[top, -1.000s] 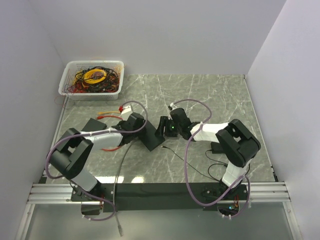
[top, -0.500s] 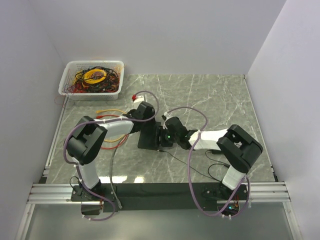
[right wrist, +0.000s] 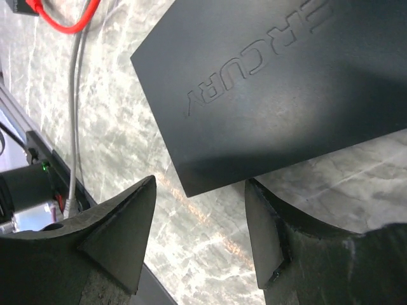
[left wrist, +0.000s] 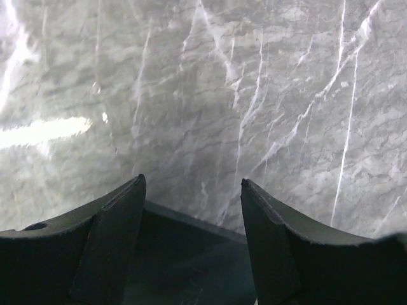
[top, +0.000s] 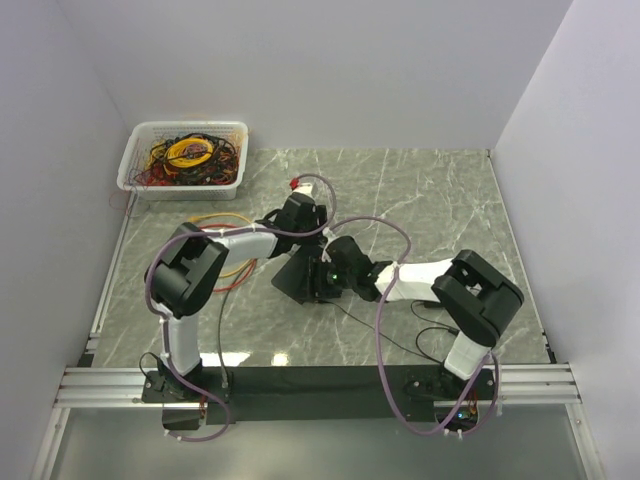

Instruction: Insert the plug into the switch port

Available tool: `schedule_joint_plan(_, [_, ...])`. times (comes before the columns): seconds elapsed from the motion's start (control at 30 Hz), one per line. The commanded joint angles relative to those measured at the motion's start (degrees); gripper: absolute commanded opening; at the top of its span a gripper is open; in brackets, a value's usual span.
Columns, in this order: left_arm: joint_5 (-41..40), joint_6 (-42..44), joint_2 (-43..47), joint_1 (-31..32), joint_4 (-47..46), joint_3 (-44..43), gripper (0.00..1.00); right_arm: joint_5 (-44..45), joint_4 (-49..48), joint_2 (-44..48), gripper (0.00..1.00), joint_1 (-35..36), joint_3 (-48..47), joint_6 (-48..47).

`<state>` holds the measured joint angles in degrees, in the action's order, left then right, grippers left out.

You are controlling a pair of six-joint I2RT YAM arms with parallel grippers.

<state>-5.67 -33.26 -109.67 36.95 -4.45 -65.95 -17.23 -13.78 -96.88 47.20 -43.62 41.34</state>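
Note:
The black switch (top: 291,279) lies flat at the table's middle; its lettered top fills the right wrist view (right wrist: 273,82). My left gripper (top: 301,240) is open over the switch's far side, and a dark edge of the switch (left wrist: 191,254) shows low between its fingers. My right gripper (top: 318,279) is open just above the switch's near right corner, holding nothing. A grey cable (right wrist: 76,95) runs down the table left of the switch towards the front rail (top: 223,340). Its plug shows at the lower left of the right wrist view. The switch's ports are hidden.
A white bin (top: 185,155) of tangled cables stands at the back left. Red, orange and yellow cables (top: 228,270) lie left of the switch; the red one also shows in the right wrist view (right wrist: 63,19). A thin black cable (top: 370,320) trails to the near right.
My left arm has swung from the left of the switch to its far side. My right gripper has moved left and nearer, over the switch. The switch has turned a lot.

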Motion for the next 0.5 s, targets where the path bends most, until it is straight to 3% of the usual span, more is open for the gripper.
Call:
schedule_joint_plan(0.0, [5.8, 2.7, -1.5, 0.3, -3.8, -4.1, 0.67, -2.2, -5.3, -1.5, 0.65, 0.5, -3.7, 0.7])
schedule_joint_plan(0.33, [8.4, 6.5, -2.0, -0.9, -3.0, -6.0, 0.71, -3.9, -7.8, -4.9, 0.65, 1.8, -5.3, 1.7])
schedule_joint_plan(0.47, [5.8, 7.8, 0.0, -1.7, 0.1, -6.7, 0.70, -1.3, -5.5, -3.2, 0.64, 2.0, -3.7, 1.0])
